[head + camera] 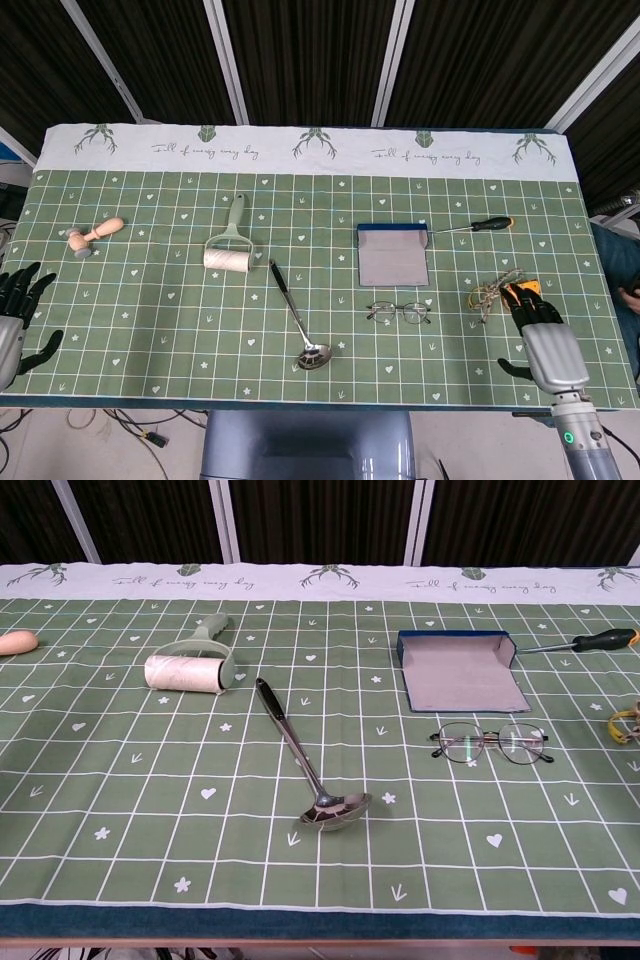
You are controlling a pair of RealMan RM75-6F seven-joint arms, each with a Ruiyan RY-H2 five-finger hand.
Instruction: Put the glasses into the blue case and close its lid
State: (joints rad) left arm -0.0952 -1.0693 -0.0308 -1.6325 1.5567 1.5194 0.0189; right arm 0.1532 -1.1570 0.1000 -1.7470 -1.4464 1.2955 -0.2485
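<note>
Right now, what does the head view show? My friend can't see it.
Glasses lie on a green table just in front of an open blue case. The right hand hovers at the table's right near edge, open; the left hand waits at the left edge.
</note>
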